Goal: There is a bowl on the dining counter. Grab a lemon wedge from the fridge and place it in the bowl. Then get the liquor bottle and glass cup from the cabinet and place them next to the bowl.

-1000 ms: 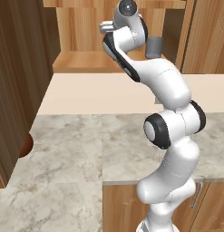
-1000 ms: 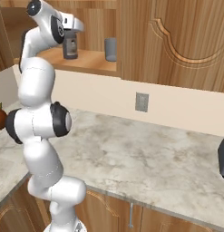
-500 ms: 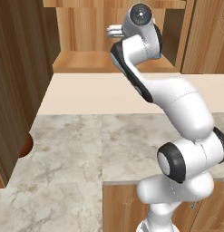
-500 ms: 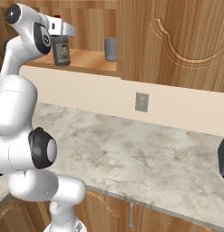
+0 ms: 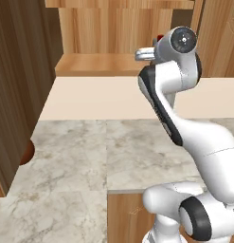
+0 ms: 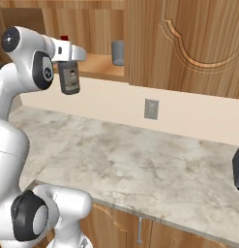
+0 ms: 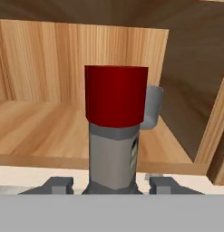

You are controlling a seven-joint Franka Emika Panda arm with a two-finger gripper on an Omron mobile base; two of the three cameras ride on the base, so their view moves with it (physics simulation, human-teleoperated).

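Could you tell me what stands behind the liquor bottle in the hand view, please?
The glass cup stands behind the liquor bottle on the cabinet shelf; the bottle hides the cup's left part.

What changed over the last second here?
The gripper, shut on the liquor bottle, drew it back out of the cabinet, so the bottle now hangs in front of the shelf edge above the counter. The arm swung with it. The glass cup stayed on the shelf; the grip is unchanged.

The liquor bottle (image 7: 114, 136) hides much of what looks like the glass cup (image 7: 152, 106).
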